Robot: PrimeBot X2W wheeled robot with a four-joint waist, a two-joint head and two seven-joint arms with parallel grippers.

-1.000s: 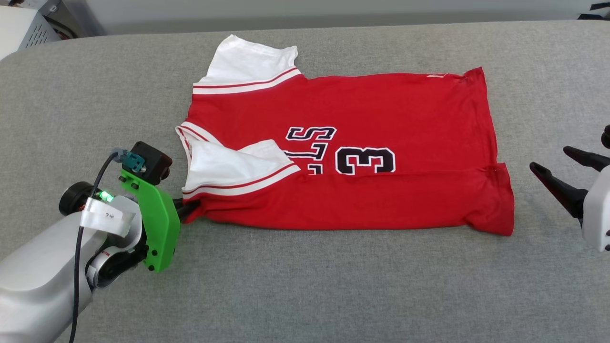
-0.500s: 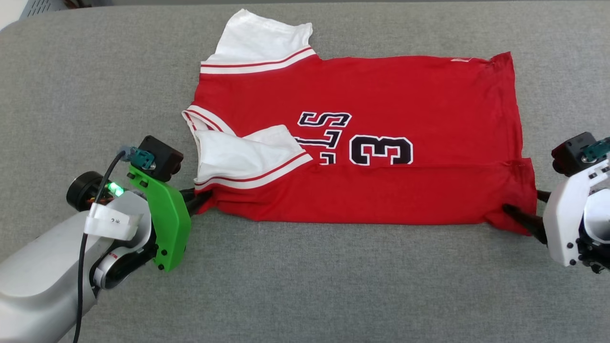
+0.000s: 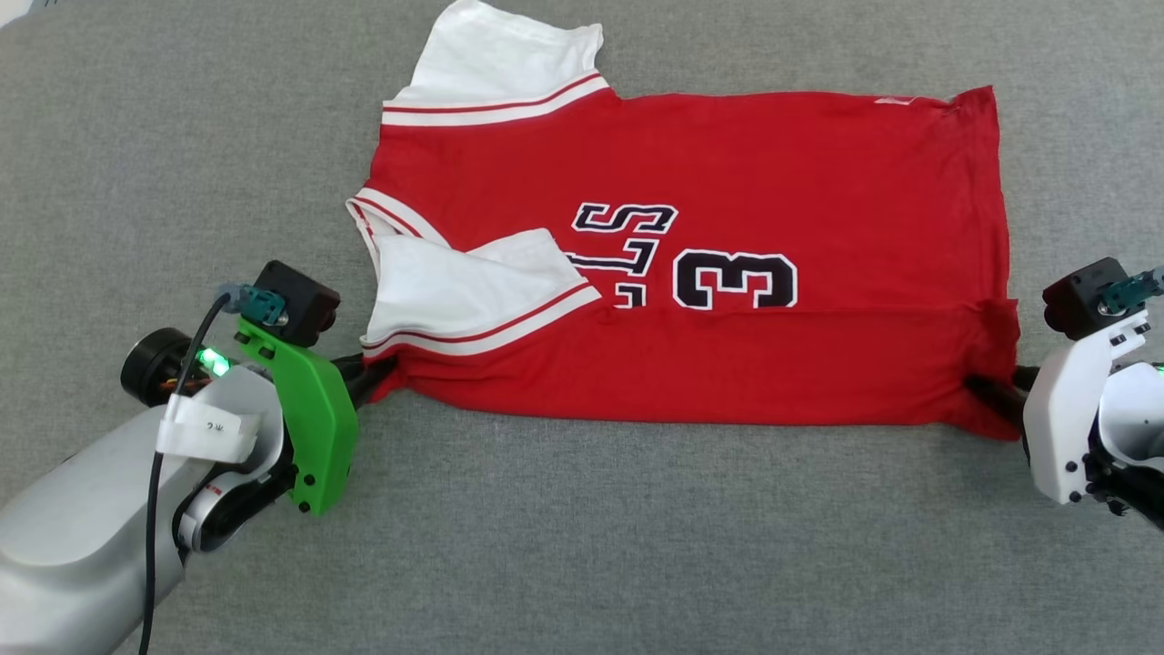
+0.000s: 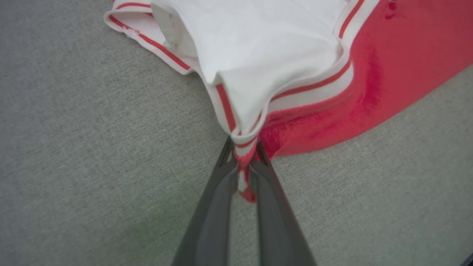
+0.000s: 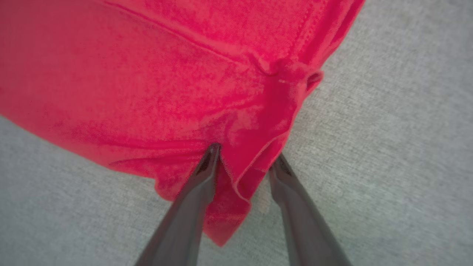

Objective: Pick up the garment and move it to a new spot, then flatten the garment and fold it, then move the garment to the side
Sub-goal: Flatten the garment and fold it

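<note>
The red garment [image 3: 727,364] lies spread on the grey surface with its near long edge folded over, one white sleeve [image 3: 464,291] laid on the chest and the other [image 3: 500,64] at the far left. My left gripper [image 3: 377,375] is shut on the garment's near left corner, where striped trim [image 4: 244,147] is pinched between the fingers. My right gripper [image 3: 991,393] sits at the near right corner. In the right wrist view its fingers [image 5: 207,162] stand apart with the red hem corner [image 5: 240,173] lying between them.
Grey fabric surface [image 3: 582,546] stretches wide in front of the garment and to both sides. My left forearm [image 3: 82,537] fills the lower left corner of the head view.
My right gripper has come in from the right edge to the garment's near right corner and now straddles the hem. The head camera tilted down. My left gripper keeps its hold.
</note>
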